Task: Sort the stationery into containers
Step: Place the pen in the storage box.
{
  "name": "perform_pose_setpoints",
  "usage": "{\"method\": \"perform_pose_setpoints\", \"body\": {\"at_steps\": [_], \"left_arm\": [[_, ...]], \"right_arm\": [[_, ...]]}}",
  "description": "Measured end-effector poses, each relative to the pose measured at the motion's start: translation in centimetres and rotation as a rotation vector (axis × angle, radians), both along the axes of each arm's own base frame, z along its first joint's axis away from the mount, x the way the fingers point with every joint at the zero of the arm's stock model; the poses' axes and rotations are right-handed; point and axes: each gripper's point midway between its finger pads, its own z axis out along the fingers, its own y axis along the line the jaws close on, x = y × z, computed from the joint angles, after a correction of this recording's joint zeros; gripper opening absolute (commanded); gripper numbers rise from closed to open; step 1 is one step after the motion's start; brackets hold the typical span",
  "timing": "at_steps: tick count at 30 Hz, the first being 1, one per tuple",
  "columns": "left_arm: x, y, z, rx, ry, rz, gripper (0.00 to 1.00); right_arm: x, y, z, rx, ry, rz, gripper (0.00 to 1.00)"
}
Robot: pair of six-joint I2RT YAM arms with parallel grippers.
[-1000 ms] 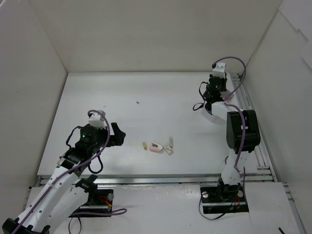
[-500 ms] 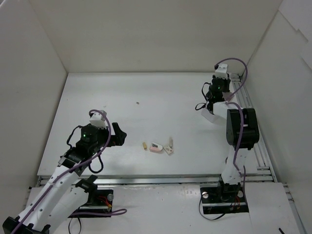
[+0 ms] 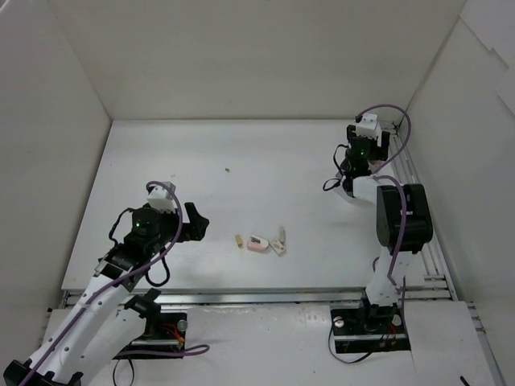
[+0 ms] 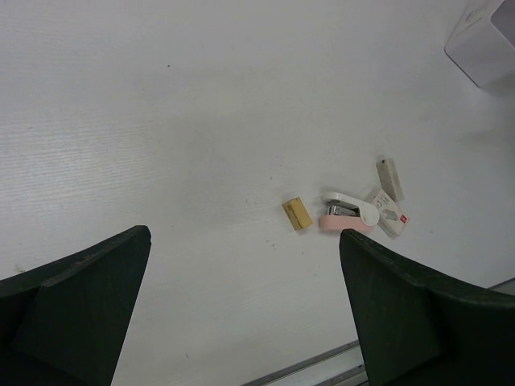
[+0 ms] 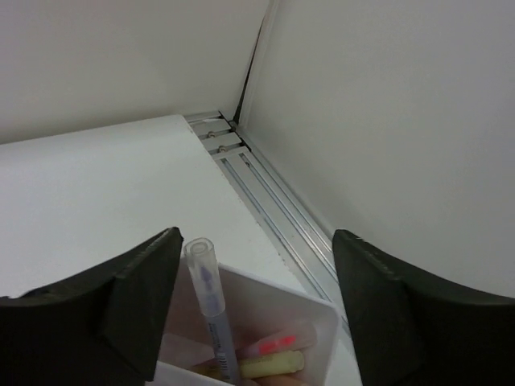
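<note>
At the left we see the left arm (image 3: 96, 293) reaching up from its base, and its left claw (image 4: 244, 235) hangs above the bare tabletop (image 4: 161, 121) with both dark fingers (image 4: 76, 310) spread wide apart and nothing between them. Up the tabletop from it lies a tiny dark speck (image 3: 227, 170), well apart from everything else. To the right of the left claw, near the front edge, the small stationery sits in a loose row: a tan block (image 4: 298, 213) first, then a white-pink piece (image 4: 348, 213) just beside it, then a cream block with a printed label (image 4: 391, 215) touching the white-pink piece, and a small cream stick (image 4: 389, 178) just behind that block. Further right, a white box (image 4: 483, 48) is cut off at the upper corner of the left wrist view; we cannot tell whether it is the same one that the other arm is over. At the far right, the right claw (image 5: 256, 235) hangs above an open white container (image 5: 282, 288), its fingers apart and holding nothing. Inside the container a clear pen with a purple core (image 5: 213, 322) leans upright, while a pink-red pen (image 5: 275, 346) and a yellow pen (image 5: 261, 367) lie at the bottom. Metal rails (image 5: 273, 205) run along the wall just right of the container.
</note>
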Motion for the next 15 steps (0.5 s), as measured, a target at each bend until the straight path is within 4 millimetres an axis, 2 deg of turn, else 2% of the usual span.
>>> {"method": "perform_pose_setpoints", "body": {"at_steps": [2, 3, 6, 10, 13, 15], "left_arm": [[-0.1, 0.0, 0.1, -0.003, -0.004, -0.003, 1.0], [-0.1, -0.1, 0.2, -0.005, -0.006, -0.004, 1.0], [-0.2, 0.0, 0.4, -0.009, -0.013, -0.005, 1.0], [-0.2, 0.0, 0.6, -0.013, -0.021, -0.004, 1.0], [-0.3, 0.0, 0.7, -0.014, -0.024, -0.005, 1.0], [-0.4, 0.0, 0.6, -0.012, -0.02, -0.006, 1.0]], "right_arm": [[-0.3, 0.5, 1.2, -0.004, -0.018, 0.01, 0.96], [-0.4, 0.9, 2.0, -0.009, -0.027, 0.019, 0.98], [-0.9, 3.3, 4.9, -0.03, -0.065, 0.069, 0.98], [-2.4, 8.1, 8.8, -0.032, -0.134, 0.175, 0.98], [-4.0, 11.9, 10.6, 0.003, -0.164, 0.266, 0.98], [-4.8, 14.4, 11.0, 0.045, -0.143, 0.348, 0.98]]}}
